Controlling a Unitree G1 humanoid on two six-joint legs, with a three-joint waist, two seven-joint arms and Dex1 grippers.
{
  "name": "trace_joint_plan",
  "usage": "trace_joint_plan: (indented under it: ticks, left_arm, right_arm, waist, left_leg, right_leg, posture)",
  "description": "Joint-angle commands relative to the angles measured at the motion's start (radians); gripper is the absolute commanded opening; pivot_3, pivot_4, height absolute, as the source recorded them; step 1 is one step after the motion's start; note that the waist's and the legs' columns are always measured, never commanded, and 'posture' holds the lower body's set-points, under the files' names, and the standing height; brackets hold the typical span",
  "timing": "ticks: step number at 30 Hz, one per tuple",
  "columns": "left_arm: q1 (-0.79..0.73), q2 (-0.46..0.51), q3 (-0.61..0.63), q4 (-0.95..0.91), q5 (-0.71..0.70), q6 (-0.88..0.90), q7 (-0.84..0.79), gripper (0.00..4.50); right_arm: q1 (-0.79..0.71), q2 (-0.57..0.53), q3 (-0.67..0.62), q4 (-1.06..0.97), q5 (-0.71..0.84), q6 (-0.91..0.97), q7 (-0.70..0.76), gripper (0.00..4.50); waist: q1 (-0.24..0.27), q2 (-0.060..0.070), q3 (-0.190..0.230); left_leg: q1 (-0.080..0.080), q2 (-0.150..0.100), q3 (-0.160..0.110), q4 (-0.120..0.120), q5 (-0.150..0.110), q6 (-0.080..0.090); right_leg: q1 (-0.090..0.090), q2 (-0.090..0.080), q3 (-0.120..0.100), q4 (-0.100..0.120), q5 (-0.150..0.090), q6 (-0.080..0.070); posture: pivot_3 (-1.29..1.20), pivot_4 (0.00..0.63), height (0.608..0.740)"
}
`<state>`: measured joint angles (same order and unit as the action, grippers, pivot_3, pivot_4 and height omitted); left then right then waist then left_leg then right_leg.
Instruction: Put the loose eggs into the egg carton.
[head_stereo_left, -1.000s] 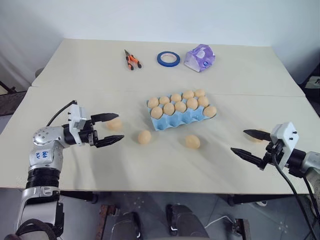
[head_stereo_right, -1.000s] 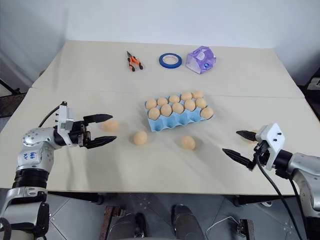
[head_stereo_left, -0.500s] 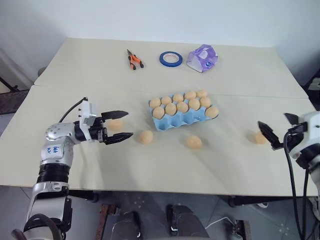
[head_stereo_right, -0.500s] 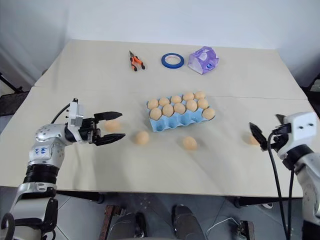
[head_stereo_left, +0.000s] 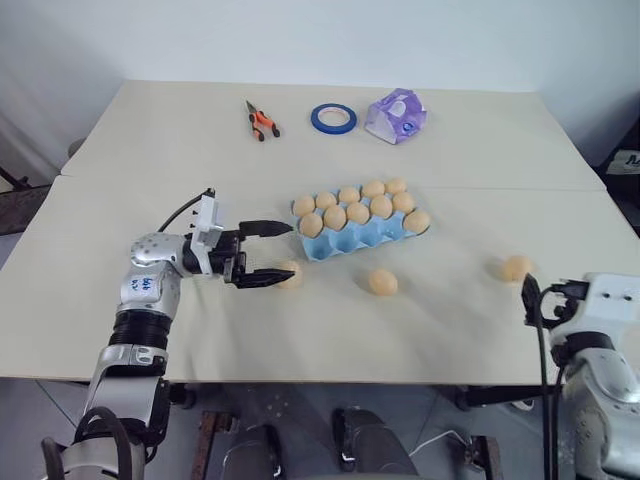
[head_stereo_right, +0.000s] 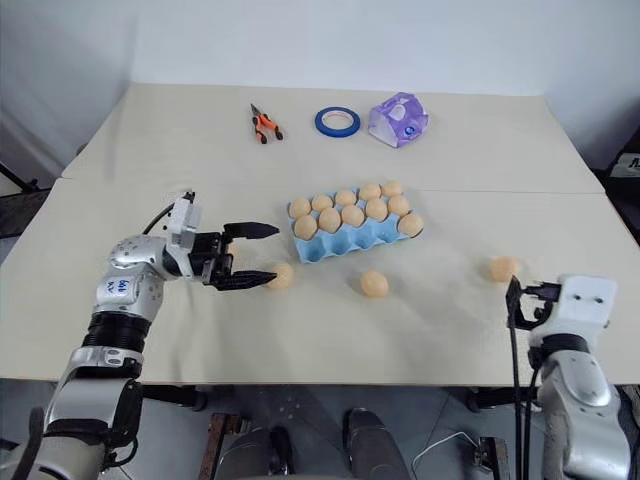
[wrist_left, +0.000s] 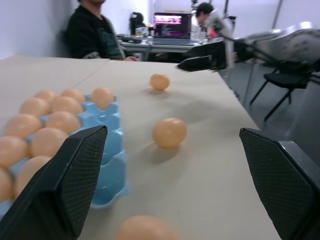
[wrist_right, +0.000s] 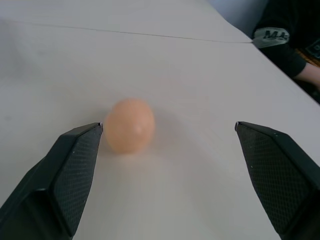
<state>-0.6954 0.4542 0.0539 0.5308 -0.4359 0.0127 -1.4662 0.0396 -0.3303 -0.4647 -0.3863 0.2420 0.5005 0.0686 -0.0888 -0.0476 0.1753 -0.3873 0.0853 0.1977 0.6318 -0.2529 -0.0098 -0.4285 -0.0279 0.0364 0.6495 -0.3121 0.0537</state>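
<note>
The left gripper (head_stereo_right: 257, 257), jaws apart, has moved right until an egg (head_stereo_right: 281, 275) sits by its fingertips. The egg carton (head_stereo_right: 353, 226) lies beyond. The right gripper (wrist_right: 167, 165), also open, now faces another egg (wrist_right: 129, 125), so its grasp seems close.

Loose egg (wrist_right: 129, 125) on pale table (wrist_right: 200, 75) between wide-spread gripper (wrist_right: 169, 131) fingers

Tan-orange eggs (head_stereo_right: 374, 284); light blue carton (head_stereo_right: 345, 239); beige table (head_stereo_right: 300, 330).

Left end effector (head_stereo_left: 268, 253) partly hides one egg (head_stereo_left: 291, 272).
</note>
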Motion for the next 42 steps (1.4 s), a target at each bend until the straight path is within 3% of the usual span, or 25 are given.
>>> trace_joint_plan:
  ticks: [1, 6, 10, 16, 21, 28, 36, 41, 42]
  left_arm:
    - [-0.022, 0.007, 0.004, -0.021, -0.007, 0.009, -0.003, 4.50]
    - [0.016, 0.047, 0.027, -0.056, -0.008, 0.023, 0.019, 4.50]
    - [0.131, 0.111, 0.071, -0.187, -0.037, 0.083, 0.066, 4.50]
    - [0.265, 0.161, 0.110, -0.320, -0.062, 0.136, 0.114, 4.50]
    - [0.322, 0.190, 0.173, -0.315, -0.058, 0.120, 0.174, 4.50]
    - [0.366, 0.215, 0.203, -0.327, -0.070, 0.133, 0.197, 4.50]
    - [0.386, 0.216, 0.211, -0.349, -0.080, 0.134, 0.217, 4.50]
    - [0.380, 0.206, 0.203, -0.357, -0.081, 0.138, 0.230, 4.50]
    - [0.379, 0.205, 0.201, -0.358, -0.081, 0.138, 0.231, 4.50]
  right_arm:
    - [-0.104, -0.024, -0.008, 0.151, -0.029, -0.093, -0.014, 4.46]
    - [-0.210, -0.051, 0.014, 0.349, -0.065, -0.189, 0.001, 4.46]
    - [-0.273, -0.072, 0.040, 0.497, -0.079, -0.262, 0.031, 4.46]
    - [-0.331, -0.080, 0.081, 0.626, -0.087, -0.320, 0.060, 4.46]
    - [-0.382, -0.080, 0.112, 0.720, -0.098, -0.360, 0.066, 4.46]
    - [-0.372, -0.070, 0.117, 0.699, -0.094, -0.349, 0.050, 4.46]
    - [-0.180, -0.050, 0.164, 0.388, -0.065, -0.163, 0.086, 4.46]
    - [-0.182, -0.050, 0.138, 0.403, -0.061, -0.143, 0.066, 4.46]
    - [-0.191, -0.050, 0.132, 0.416, -0.059, -0.145, 0.061, 4.29]
  waist:
    - [0.000, 0.000, 0.000]
    - [0.002, 0.001, 0.000]
    - [-0.006, 0.003, 0.001]
    - [-0.018, 0.003, 0.002]
    - [-0.024, 0.003, 0.002]
    - [-0.026, 0.003, 0.002]
    - [-0.022, 0.003, 0.001]
    - [-0.025, 0.002, 0.001]
    - [-0.025, 0.002, 0.001]
  left_leg:
    - [0.000, 0.000, 0.000, 0.000, 0.000, 0.001]
    - [0.000, 0.000, -0.001, -0.001, 0.003, 0.003]
    - [0.000, 0.003, -0.001, -0.002, 0.003, 0.000]
    - [0.000, 0.004, -0.001, -0.001, 0.003, 0.000]
    - [0.001, 0.002, -0.001, -0.001, 0.003, 0.000]
    - [0.001, 0.002, -0.002, -0.001, 0.002, -0.002]
    - [0.001, 0.004, -0.003, -0.003, 0.001, -0.004]
    - [0.001, 0.003, -0.002, -0.002, 0.000, -0.005]
    - [0.001, 0.003, -0.002, -0.002, 0.001, -0.005]
  right_leg:
    - [0.000, 0.000, 0.000, 0.000, 0.000, 0.000]
    - [0.000, 0.000, 0.000, 0.000, 0.000, -0.001]
    - [-0.001, 0.000, 0.000, 0.001, -0.002, 0.001]
    - [-0.001, 0.000, 0.001, 0.004, -0.003, 0.002]
    - [0.000, -0.003, 0.000, 0.004, -0.003, 0.002]
    - [0.000, -0.003, 0.000, 0.004, -0.003, 0.002]
    - [-0.001, -0.003, -0.001, 0.003, -0.004, 0.000]
    - [0.000, -0.003, -0.001, 0.004, -0.004, 0.000]
    - [0.000, -0.003, -0.001, 0.004, -0.004, 0.000]
  posture:
    - [0.00, 0.150, 0.740]
    - [0.00, 0.150, 0.740]
    - [0.00, 0.150, 0.740]
    - [0.00, 0.150, 0.740]
    - [0.00, 0.150, 0.740]
    - [0.00, 0.150, 0.740]
    - [0.00, 0.150, 0.740]
    - [0.00, 0.150, 0.740]
    - [0.00, 0.150, 0.740]
